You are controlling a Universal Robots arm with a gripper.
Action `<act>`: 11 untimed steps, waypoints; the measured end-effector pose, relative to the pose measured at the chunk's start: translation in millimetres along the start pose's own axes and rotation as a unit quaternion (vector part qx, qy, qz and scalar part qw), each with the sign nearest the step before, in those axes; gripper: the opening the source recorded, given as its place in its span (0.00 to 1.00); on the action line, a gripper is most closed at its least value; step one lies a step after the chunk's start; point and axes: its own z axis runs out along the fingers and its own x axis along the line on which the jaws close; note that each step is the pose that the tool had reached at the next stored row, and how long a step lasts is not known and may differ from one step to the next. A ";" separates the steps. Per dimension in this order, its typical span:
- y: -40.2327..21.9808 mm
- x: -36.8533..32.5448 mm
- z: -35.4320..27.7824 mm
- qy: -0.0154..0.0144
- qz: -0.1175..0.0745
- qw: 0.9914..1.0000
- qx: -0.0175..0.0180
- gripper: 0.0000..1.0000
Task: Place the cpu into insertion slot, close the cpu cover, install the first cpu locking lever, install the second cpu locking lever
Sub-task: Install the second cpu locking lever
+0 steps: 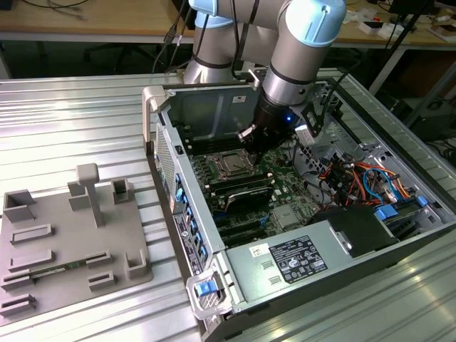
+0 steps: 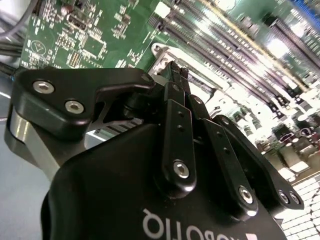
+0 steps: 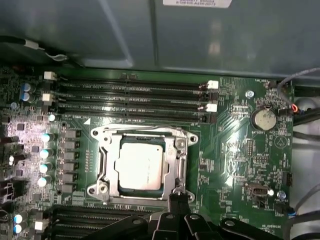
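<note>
The cpu (image 3: 141, 165) lies flat in the insertion slot (image 3: 100, 189), silver top up. It also shows on the board in the exterior view (image 1: 229, 165). The cpu cover (image 3: 176, 161) is folded down around it as a silver frame. My gripper (image 3: 178, 198) is shut with nothing between its fingers. Its tips sit at the socket's edge by a frame corner, also seen in the second wrist view (image 2: 176, 69). In the exterior view the gripper (image 1: 248, 135) hangs low inside the case, just beside the socket. I cannot tell whether the locking levers are latched.
Long black memory slots (image 3: 132, 97) flank the socket on two sides. The grey case wall (image 3: 200, 35) rises beyond them. A coin battery (image 3: 263, 118) and cable bundles (image 1: 356, 178) lie nearby. The power supply (image 1: 285, 260) is near the front, and a grey fixture plate (image 1: 64, 242) sits at the exterior view's left.
</note>
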 end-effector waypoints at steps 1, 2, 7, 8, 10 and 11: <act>-1.8 0.1 -0.3 0.000 0.000 1.000 0.000 0.11; -4.2 0.3 -0.6 0.000 0.000 1.000 0.000 0.11; -7.4 1.0 -0.7 0.000 0.000 1.000 0.000 0.11; -7.3 1.6 -0.8 0.000 0.000 1.000 0.000 0.11; -7.7 2.4 -0.9 0.000 0.000 1.000 0.000 0.11; -8.2 2.4 -3.1 0.000 0.000 1.000 0.001 0.11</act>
